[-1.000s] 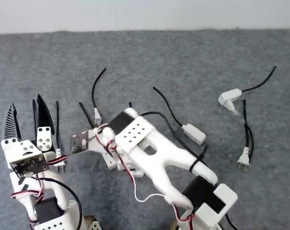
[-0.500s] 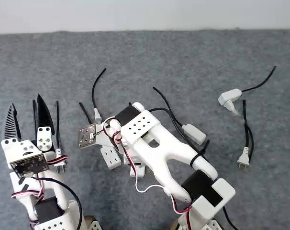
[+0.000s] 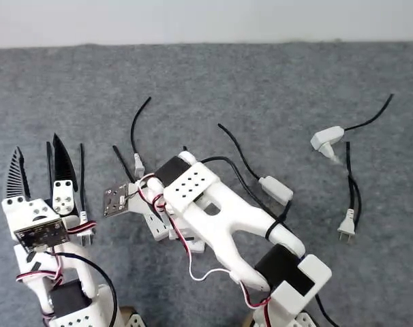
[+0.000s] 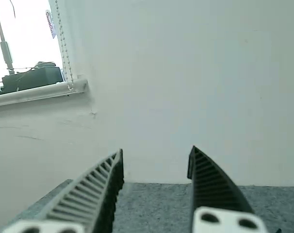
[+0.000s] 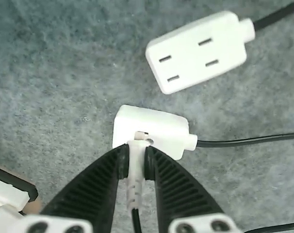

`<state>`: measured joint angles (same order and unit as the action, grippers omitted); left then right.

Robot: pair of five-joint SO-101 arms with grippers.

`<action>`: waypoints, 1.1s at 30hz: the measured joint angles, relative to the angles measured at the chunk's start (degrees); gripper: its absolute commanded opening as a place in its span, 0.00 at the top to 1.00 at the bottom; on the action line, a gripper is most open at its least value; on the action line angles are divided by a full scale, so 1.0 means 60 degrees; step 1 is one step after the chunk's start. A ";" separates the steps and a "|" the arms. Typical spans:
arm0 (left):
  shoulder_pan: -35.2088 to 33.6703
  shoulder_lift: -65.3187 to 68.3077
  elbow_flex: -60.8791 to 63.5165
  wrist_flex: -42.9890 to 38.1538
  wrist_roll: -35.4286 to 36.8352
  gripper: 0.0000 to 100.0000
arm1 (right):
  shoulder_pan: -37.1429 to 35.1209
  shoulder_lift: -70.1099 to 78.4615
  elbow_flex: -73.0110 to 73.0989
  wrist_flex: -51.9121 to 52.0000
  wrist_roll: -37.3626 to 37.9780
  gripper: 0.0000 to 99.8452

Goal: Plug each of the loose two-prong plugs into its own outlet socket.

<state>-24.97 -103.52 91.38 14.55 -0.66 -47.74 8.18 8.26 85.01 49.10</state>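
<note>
My right gripper [image 5: 136, 151] is shut on a small white two-prong plug [image 5: 135, 167]. The plug's front end meets the side of a white socket block [image 5: 149, 130] lying on the grey carpet; the prongs are hidden. A second socket block [image 5: 198, 51] with two pairs of slots lies just beyond it. In the high view the right arm [image 3: 193, 187] covers this spot, with part of a socket block [image 3: 157, 228] showing under its wrist. My left gripper [image 3: 39, 170] stands open at the near left, fingers pointing level toward the back wall, holding nothing.
Another socket block [image 3: 276, 189] on a black cord lies right of the right arm. At the far right are a white block [image 3: 327, 139] and a loose plug [image 3: 346, 228]. A further plug [image 3: 138, 165] lies ahead of the right wrist, one more [image 3: 86, 235] beside the left arm.
The right wrist swung slightly away and to the right half a second ago, then came back to about where it was. The left arm has not moved.
</note>
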 measured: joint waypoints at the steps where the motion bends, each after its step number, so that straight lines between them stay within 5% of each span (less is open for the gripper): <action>1: 0.0000 0.0000 0.0000 0.0000 0.0000 0.78 | 0.0000 0.0000 0.0000 0.0000 0.0000 0.99; 33: 0.0190 0.0000 0.0190 0.0000 0.0015 0.78 | -0.0249 -0.0542 0.2535 -0.2696 -0.0117 0.99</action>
<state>-23.82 -103.52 92.53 14.55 -0.57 -49.23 4.92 23.47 68.84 48.40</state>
